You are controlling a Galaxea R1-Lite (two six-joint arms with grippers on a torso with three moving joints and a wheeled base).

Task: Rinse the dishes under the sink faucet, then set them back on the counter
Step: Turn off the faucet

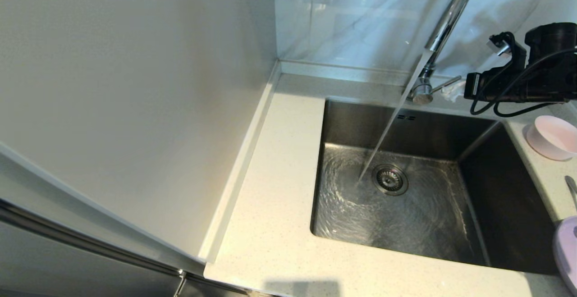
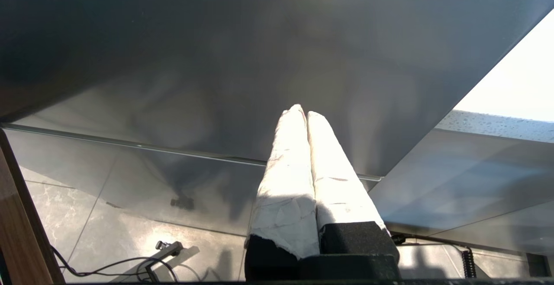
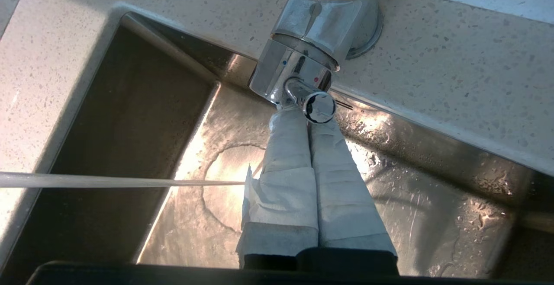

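Water runs from the chrome faucet [image 1: 446, 17] in a slanting stream [image 1: 383, 139] onto the floor of the steel sink [image 1: 496, 198], beside the drain strainer [image 1: 390, 179]. My right gripper [image 1: 452, 90] is shut, and its white-wrapped fingertips [image 3: 298, 123] sit right at the end of the faucet's side lever [image 3: 319, 107] with nothing between them. The pink bowl [image 1: 552, 137] stands on the counter to the right of the sink. The spoon [image 1: 571, 189] and the lilac plate [image 1: 567, 247] show only partly at the right edge. My left gripper [image 2: 301, 111] is shut, empty and out of the head view.
The cream counter [image 1: 275, 189] runs along the left and front of the sink, with a tall white panel [image 1: 135, 107] on its left. A marble wall [image 1: 351, 17] rises behind the faucet. The left gripper faces a grey cabinet surface [image 2: 216, 60] above a tiled floor.
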